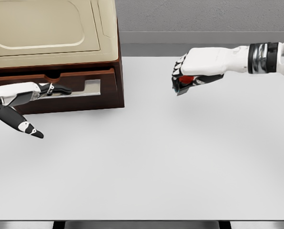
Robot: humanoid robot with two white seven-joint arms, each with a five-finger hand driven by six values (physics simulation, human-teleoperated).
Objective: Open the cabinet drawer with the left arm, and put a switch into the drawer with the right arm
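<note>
Dark brown wooden cabinet with cream top (61, 28) sits at the back left of the white desk (147, 162). Its brown drawer (75, 78) is pulled slightly out. Left robot hand (25, 98) is at the drawer front, fingers spread, one reaching along the grey handle (87, 90), nothing gripped. Right robot hand (182, 78) hovers above the desk, well right of the cabinet, fingers clamped on the small red-and-black switch (186, 82).

In the upper left of the frame, a brown cabinet (114, 86) with a cream top stands on the white table (147, 167). The left hand (23, 98) reaches to its drawer (80, 78), fingers extended. At upper right, the right hand (189, 71) grips a red-and-black switch (186, 81) above the table.
</note>
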